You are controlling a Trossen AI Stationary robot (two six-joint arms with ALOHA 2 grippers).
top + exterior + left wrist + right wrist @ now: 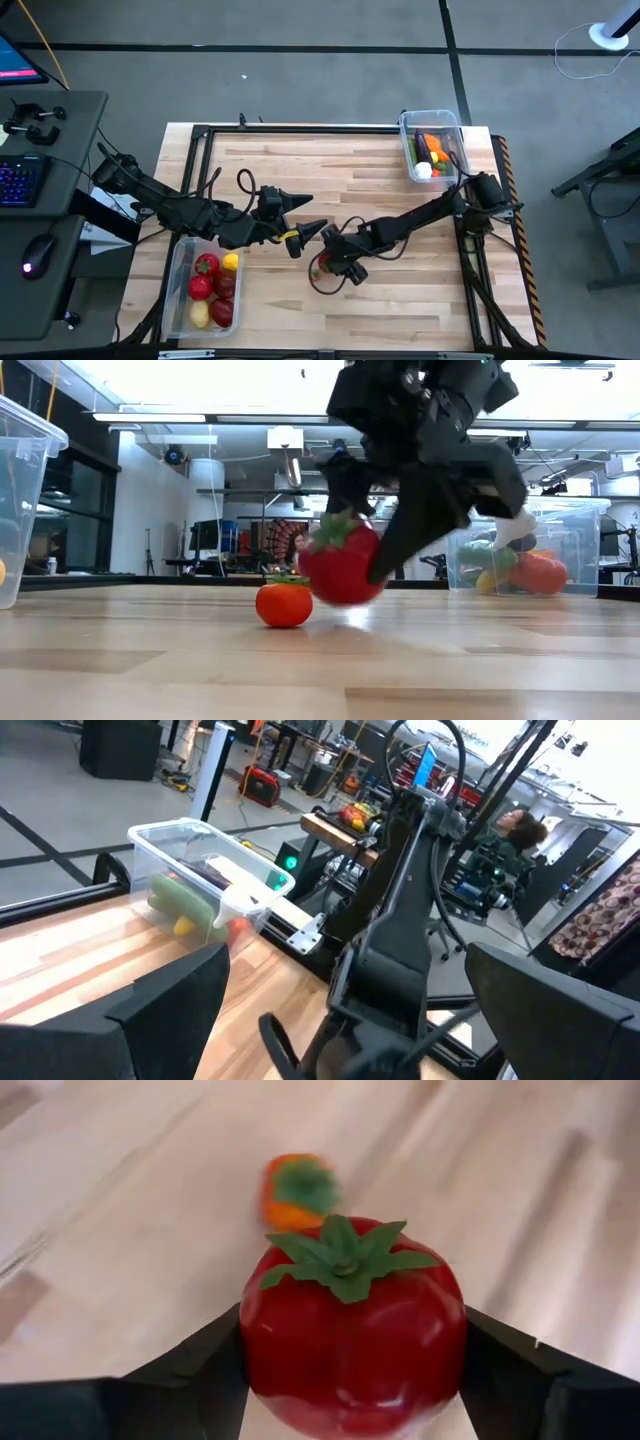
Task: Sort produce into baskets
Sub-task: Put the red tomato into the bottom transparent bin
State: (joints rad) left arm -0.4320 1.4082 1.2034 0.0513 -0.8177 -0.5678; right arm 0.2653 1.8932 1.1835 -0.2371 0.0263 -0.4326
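A red tomato (350,1330) with a green leafy top sits between the fingers of my right gripper (352,1355), low over the table's middle (324,266). Just beyond it a small orange tomato (284,603) rests on the wood. My left gripper (302,214) hovers open and empty left of there, above the table. One clear basket (172,290) at the near left holds red and yellow fruit. The other basket (405,150) at the far right holds green, orange and white pieces. My right gripper pinches the red tomato by its two opposite round sides (258,1342), one dark finger (200,1370) against each. The fingers slant down from the table's right side. The leafy top (330,530) faces up. Whether the tomato's underside touches the wood, I cannot tell.
The table has a black frame along its edges (300,128). Bare wood lies between the two baskets. A desk with a keyboard and mouse (38,250) stands off the left edge. Beyond the far edge are shelves, equipment and a seated person (515,825).
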